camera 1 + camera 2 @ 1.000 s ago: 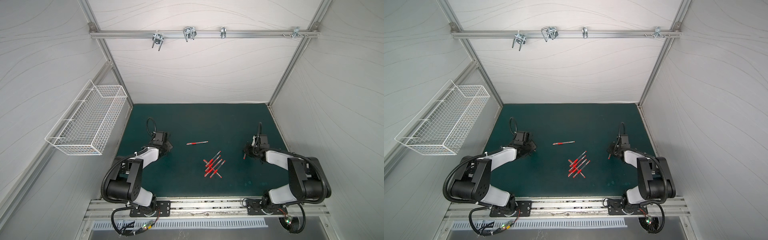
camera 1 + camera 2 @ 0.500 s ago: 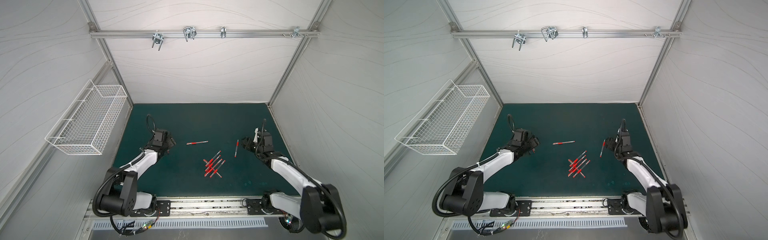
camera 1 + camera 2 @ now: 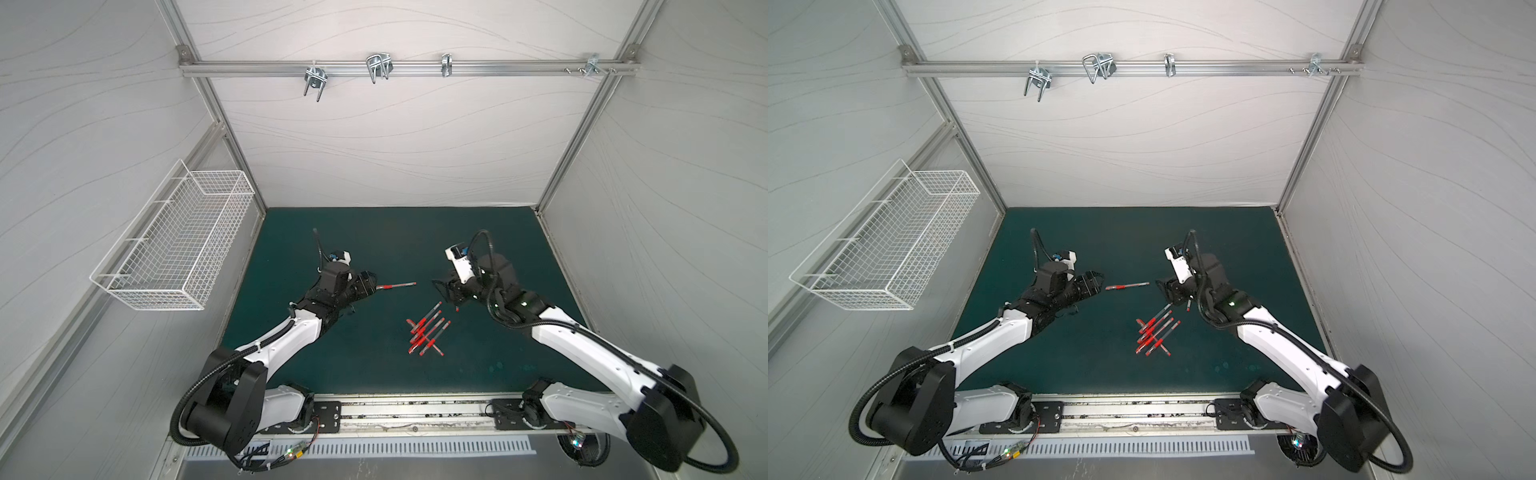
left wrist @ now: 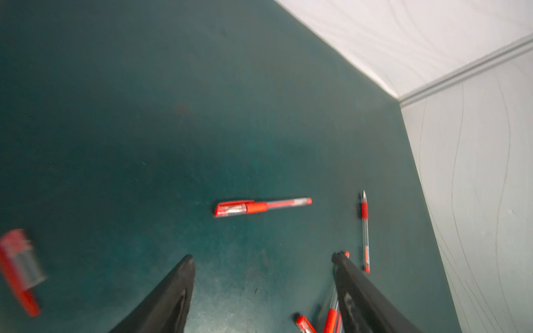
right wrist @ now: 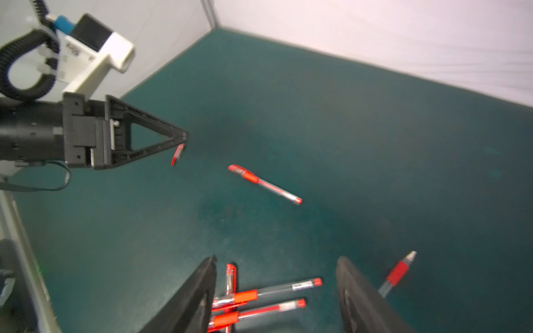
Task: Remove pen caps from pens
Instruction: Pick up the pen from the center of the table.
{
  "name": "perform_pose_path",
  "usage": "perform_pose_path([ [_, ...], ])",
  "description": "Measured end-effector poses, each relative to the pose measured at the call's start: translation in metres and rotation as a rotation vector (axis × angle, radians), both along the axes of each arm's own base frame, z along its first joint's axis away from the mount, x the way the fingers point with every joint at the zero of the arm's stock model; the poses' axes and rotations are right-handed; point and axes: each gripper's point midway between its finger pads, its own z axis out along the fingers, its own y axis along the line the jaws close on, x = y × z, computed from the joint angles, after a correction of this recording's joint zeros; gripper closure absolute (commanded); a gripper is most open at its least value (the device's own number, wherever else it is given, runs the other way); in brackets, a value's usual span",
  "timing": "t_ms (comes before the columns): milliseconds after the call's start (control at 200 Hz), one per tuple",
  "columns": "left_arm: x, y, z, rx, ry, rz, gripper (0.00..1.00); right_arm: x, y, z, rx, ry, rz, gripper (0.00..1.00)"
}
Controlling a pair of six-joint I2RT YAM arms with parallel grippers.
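- Nearest you, the heap of pens [image 5: 245, 297] sits close under your right claw [image 5: 277, 259] — spread wide, empty.
- Farther back, the lone capped pen [image 4: 259, 207] lies lengthwise between both claws, cap end toward your left claw [image 4: 262, 256] — likewise spread, empty.

Pens [image 4: 277, 204] glossy clear plastic; mat [image 3: 374, 241] matt green; basket [image 3: 183, 249] white wire.

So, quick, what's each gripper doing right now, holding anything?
Left gripper: open, holding nothing.
Right gripper: open, holding nothing.
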Motion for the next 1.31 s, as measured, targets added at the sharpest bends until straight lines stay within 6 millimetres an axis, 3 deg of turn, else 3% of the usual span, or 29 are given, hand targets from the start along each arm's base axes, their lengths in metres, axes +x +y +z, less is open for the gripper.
perform_pose_path([
  [240, 0.003, 0.008, -0.01, -0.042, 0.054, 0.042, 0.28, 0.031, 0.049, -0.041, -0.175, 0.067, 0.18, 0.37],
  [405, 0.008, 0.034, -0.018, -0.063, 0.075, 0.133, 0.29, 0.044, 0.071, -0.067, -0.24, 0.094, 0.282, 0.38],
  [545, 0.007, 0.037, -0.018, -0.073, 0.081, 0.145, 0.29, 0.057, 0.086, -0.08, -0.281, 0.093, 0.349, 0.39],
  [730, 0.007, 0.037, -0.02, -0.081, 0.091, 0.144, 0.34, 0.067, 0.096, -0.101, -0.345, 0.098, 0.412, 0.41],
  [890, 0.005, 0.035, -0.035, -0.099, 0.145, 0.125, 0.43, 0.074, 0.101, -0.117, -0.392, 0.108, 0.46, 0.41],
  [1015, 0.006, 0.028, -0.042, -0.129, 0.165, 0.088, 0.46, 0.079, 0.104, -0.123, -0.398, 0.117, 0.494, 0.41],
  [1305, 0.01, 0.015, -0.039, -0.178, 0.145, 0.029, 0.5, 0.093, 0.103, -0.132, -0.417, 0.13, 0.528, 0.46],
])
